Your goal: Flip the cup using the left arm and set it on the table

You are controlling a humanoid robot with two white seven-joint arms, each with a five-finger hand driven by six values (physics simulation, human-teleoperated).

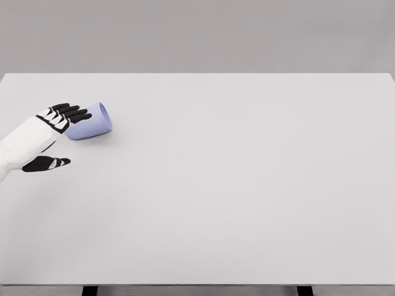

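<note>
Worktop: a broad, pale grey-white slab (247, 197) filling most of the frame, plain and matte, its far edge running straight across the upper part and its near edge close to the bottom.
Under the worktop: two short dark supports (90, 290) show below the near edge, one at lower left and one at lower right.
Room: a flat, featureless grey wall (197, 34) behind the far edge, evenly lit.
Writing: no readable lettering, brand or label on any surface in view.
Cup: a light lavender-blue cup (92, 122) lies on its side at the upper left of the frame, resting on the worktop, one round end turned toward the right.
Left hand: the white arm enters from the left edge; the left hand (54, 131) has dark fingers (69, 111) stretched over the cup's left part, thumb spread apart lower down, not closed around the cup; whether the fingers touch it cannot be told.
</note>
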